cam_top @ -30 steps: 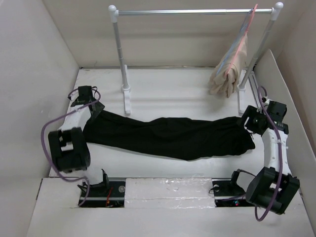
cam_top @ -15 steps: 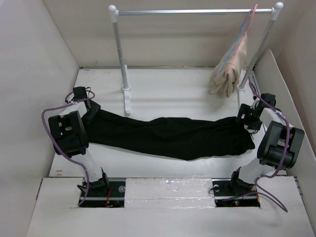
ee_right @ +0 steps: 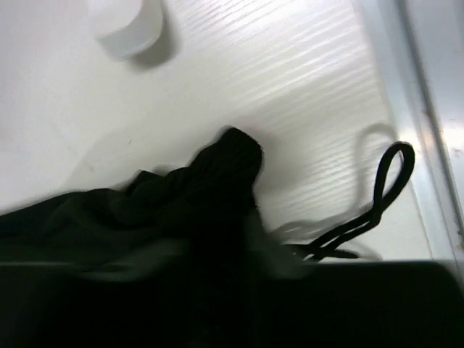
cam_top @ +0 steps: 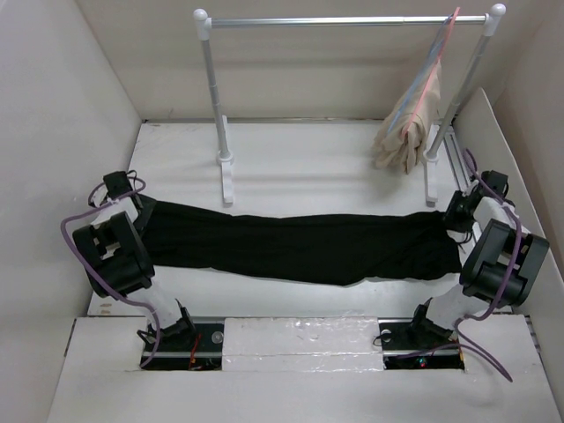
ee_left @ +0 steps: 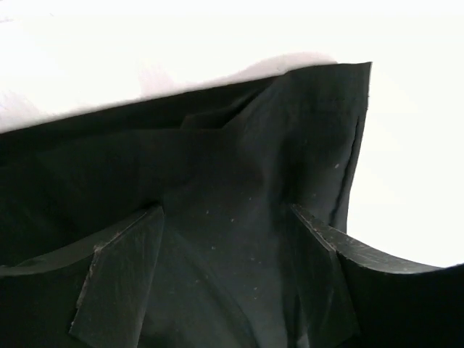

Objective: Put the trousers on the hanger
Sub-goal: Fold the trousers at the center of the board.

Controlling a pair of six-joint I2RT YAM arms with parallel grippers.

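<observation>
Now | trousers (cam_top: pixel 300 247) lying stretched across the table (cam_top: pixel 308 159) | left gripper (ee_left: pixel 226 214) open over their left end | right gripper (cam_top: pixel 458 218) sitting at the other end, jaws impossible to tell

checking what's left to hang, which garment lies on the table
The black trousers, stretched flat across the table; the beige garment hangs from the rail.

The trousers (cam_top: pixel 300 247) are matt black soft cloth, the clothes rail (cam_top: pixel 344 20) smooth glossy metal, the beige garment (cam_top: pixel 407 123) limp cloth, and the table (ee_right: pixel 290 87) white, finely ribbed, faintly shiny.
</observation>
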